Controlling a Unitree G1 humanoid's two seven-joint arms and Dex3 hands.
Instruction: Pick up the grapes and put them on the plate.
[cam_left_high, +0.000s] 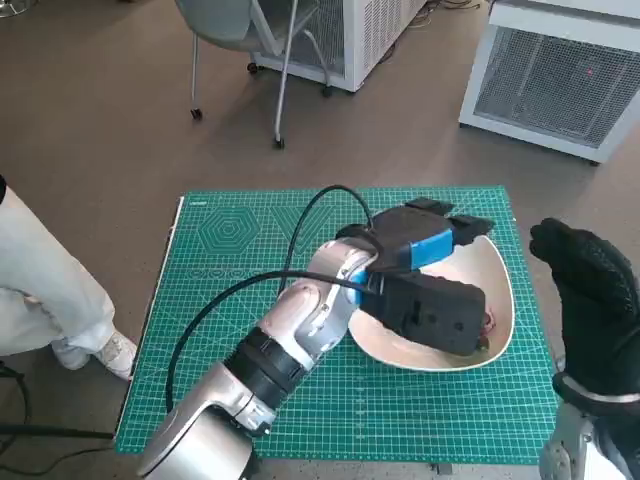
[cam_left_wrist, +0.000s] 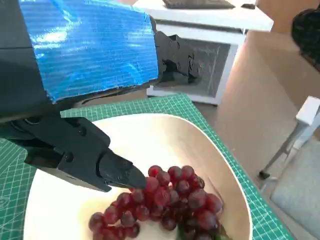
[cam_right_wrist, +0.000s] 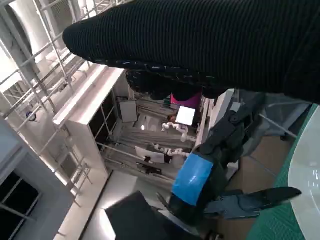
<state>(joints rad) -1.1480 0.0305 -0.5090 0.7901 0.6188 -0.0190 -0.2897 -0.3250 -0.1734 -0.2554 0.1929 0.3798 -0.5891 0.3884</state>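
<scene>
Bunch of dark red grapes lying inside the cream, rounded-square plate, toward its near edge, on the green gridded cutting mat covering the small table. Positioned directly over that plate: the black left hand with blue tape across its back, reaching in from the silver-grey forearm. In the left wrist view, 1 black fingertip touching the top of the bunch or sitting just beside it; other fingers spread away toward the far rim, none wrapped round the fruit. Released, then, fingers apart, grapes resting on the plate's surface rather than hanging from the hand. From the head view, only a sliver of red showing beneath the hand's housing.

Off the mat's right edge, raised and well apart from the plate: the right hand in its black knitted glove. Curl of its fingers impossible to tell.

Beyond the table, on the brown floor: a grey chair with castors, 2 white slatted cabinets, and a person's white-trousered leg at the left.
</scene>
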